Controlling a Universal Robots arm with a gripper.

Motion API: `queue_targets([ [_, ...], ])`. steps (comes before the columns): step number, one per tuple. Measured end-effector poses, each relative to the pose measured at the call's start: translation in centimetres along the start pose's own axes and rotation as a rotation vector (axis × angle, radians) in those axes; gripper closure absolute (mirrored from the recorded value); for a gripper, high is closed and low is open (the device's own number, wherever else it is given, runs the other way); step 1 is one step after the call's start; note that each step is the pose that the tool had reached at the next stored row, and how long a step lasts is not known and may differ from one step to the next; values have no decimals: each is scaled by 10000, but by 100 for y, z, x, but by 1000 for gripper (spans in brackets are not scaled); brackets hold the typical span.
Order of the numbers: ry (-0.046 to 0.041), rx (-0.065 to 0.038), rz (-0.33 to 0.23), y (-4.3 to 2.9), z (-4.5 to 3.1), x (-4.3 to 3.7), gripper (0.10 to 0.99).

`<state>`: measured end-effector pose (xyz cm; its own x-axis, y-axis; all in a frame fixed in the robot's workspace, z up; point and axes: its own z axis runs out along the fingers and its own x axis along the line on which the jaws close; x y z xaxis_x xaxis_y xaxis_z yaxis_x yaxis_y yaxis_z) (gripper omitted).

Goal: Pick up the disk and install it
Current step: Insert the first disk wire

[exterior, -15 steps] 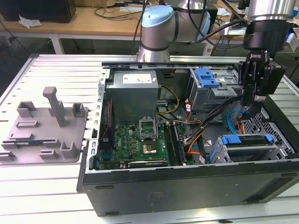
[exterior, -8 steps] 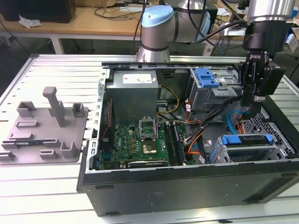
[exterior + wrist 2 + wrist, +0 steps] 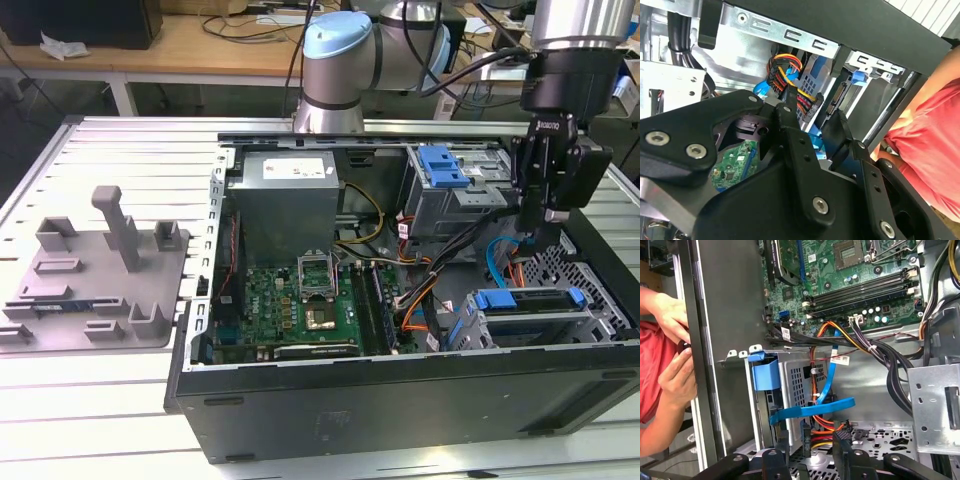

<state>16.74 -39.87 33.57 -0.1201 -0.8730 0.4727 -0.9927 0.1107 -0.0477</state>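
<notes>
Second wrist view: gripper (image 3: 812, 119) spread wide, nothing between the black fingers. Just past the tips is an orange-and-yellow cable bundle (image 3: 790, 75). In the exterior view the gripper (image 3: 543, 225) hangs above the disk (image 3: 530, 312) without touching it. The disk sits low in the open case (image 3: 400, 395) at the exterior view's right, blue carrier uppermost. The motherboard (image 3: 300, 300) lies farther along the case floor.
</notes>
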Motion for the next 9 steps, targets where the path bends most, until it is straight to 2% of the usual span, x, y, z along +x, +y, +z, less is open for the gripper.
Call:
queue_targets([
  [3,3,-5,-3,-1,9,-3,627],
  [4,5,-9,-6,-2,13,-5,761],
  [5,5,-13,-7,-2,17,-7,824],
  [9,5,-17,-10,-3,30,-9,824],
])
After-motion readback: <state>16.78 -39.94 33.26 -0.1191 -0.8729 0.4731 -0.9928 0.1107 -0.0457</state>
